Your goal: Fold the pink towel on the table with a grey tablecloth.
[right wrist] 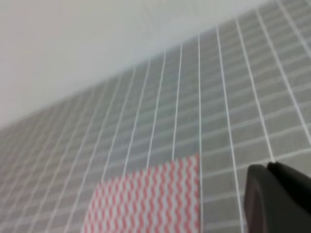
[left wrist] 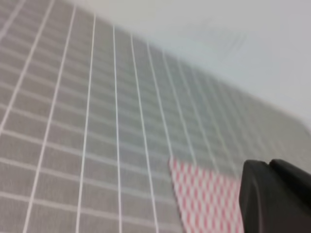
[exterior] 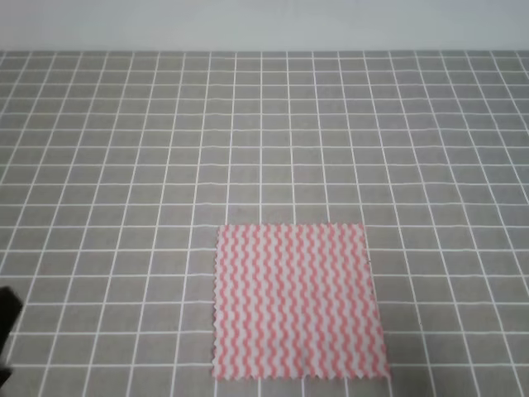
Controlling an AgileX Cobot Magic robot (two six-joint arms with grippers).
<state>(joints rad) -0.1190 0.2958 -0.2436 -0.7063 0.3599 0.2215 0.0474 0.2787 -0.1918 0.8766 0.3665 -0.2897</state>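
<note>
Both pincers sit well off the cloth right now. Left gripper (left wrist: pixel 277 194) shows only as a dark block at the lower right of its wrist view, and as a black sliver at the left edge of the high view; right gripper (right wrist: pixel 279 196) is likewise a dark lump in the corner of its own camera. Whether either one is spread or pinched, I cannot tell: too little of the fingers shows. Neither holds anything that I can see.

And there is the pink towel (exterior: pixel 299 302), lying flat and fully spread on the table with a grey tablecloth (exterior: pixel 124 165), low and just right of centre in the high view, its near zigzag edge almost at the bottom of the frame. No fold made yet.

Now, the hazards. That cloth looks thin and lies flush on another cloth, so a pinch coming down at a corner could well catch the grey fabric along with it and drag the grid up. A shallow pinch might slip off the zigzag edge. If the two arms lift unevenly, the fold probably lands skewed. Also, the near edge sits close in, an awkward reach for both.
</note>
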